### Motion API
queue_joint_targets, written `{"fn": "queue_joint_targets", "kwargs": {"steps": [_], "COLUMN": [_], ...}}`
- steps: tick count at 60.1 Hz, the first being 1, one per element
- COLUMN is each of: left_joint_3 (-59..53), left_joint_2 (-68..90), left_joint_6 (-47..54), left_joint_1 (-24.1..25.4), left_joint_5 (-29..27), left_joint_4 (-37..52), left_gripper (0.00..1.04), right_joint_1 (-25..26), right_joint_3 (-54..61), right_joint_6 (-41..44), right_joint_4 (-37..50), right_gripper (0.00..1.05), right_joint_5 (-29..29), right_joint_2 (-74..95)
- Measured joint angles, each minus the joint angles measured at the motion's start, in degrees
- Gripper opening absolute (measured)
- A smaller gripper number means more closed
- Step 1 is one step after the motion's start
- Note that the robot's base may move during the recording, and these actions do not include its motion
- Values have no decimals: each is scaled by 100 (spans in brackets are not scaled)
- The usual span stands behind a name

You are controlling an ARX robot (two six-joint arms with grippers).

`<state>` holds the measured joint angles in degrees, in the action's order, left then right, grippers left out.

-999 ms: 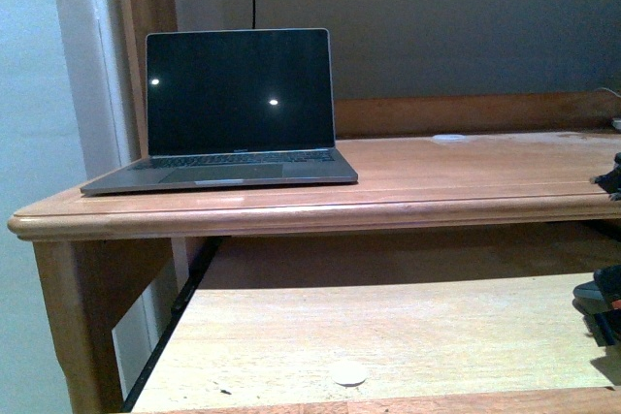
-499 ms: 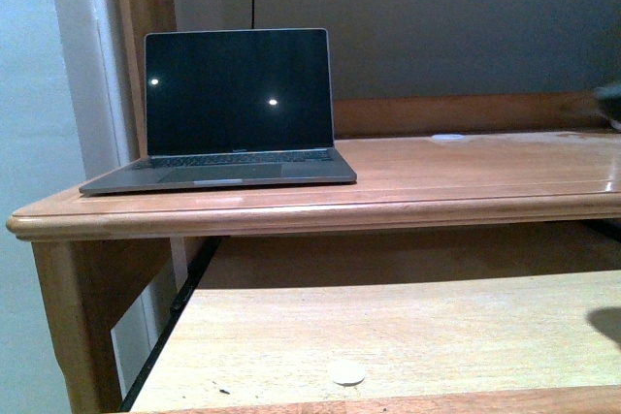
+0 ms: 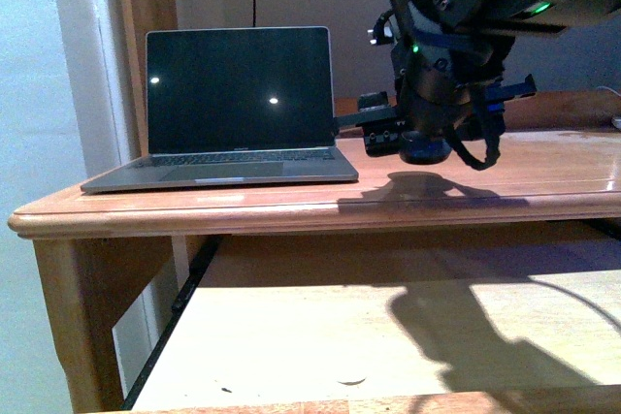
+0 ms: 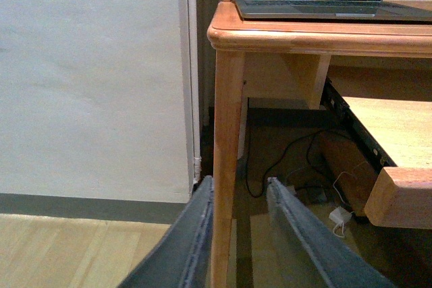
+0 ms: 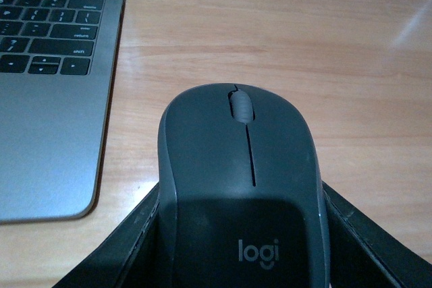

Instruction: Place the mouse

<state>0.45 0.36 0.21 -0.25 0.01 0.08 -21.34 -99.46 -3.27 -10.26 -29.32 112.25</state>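
Observation:
The mouse (image 5: 239, 166) is dark grey, domed, with a scroll wheel and a logo. My right gripper (image 5: 239, 251) is shut on it, one finger on each side. In the front view the right gripper (image 3: 424, 147) holds the mouse (image 3: 423, 150) just above the wooden desk top (image 3: 543, 181), a little right of the open laptop (image 3: 233, 109). Its shadow falls on the desk below it. My left gripper (image 4: 236, 234) is open and empty, low by the desk's left front leg (image 4: 226, 133). It is out of the front view.
The laptop's keyboard corner (image 5: 47, 99) lies close to the mouse. A pull-out shelf (image 3: 320, 336) sits under the desk top. Cables and a white charger (image 4: 339, 215) lie on the floor under the desk. A wall (image 4: 88, 79) stands beside the desk.
My right arm has swung in from the right edge with the mouse and now hangs over the desk top next to the laptop. Its shadow now covers the lower shelf.

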Motion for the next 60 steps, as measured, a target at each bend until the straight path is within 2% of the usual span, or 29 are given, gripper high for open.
{"fn": "queue_joint_targets", "kwargs": {"steps": [17,20,23,34,41,46,57,60], "left_joint_3": [0,0,0,0,0,0,0,0], "left_joint_2": [0,0,0,0,0,0,0,0], "left_joint_6": [0,2,2,2,0,2,2,2], "left_joint_1": [0,0,0,0,0,0,0,0], "left_joint_5": [0,-2,0,-2,0,0,0,0], "left_joint_4": [0,0,0,0,0,0,0,0], "left_gripper": [89,97,97,97,97,97,97,97], "right_joint_1": [-17,-17,-17,76,286,531,1274,1646], "right_joint_3": [-772,-817,-826,-651,22,765,2911,3777], "right_joint_6": [57,90,98,59,-168,-264,-175,-31], "right_joint_4": [-144,-142,-50,402,944,1427,2376,2616], "right_gripper": [55,58,71,97,97,97,97,97], "right_joint_5": [-474,-516,-557,-546,-160,315,1989,2732], "right_joint_2": [846,883,903,804,323,-337,-2463,-3248]}}
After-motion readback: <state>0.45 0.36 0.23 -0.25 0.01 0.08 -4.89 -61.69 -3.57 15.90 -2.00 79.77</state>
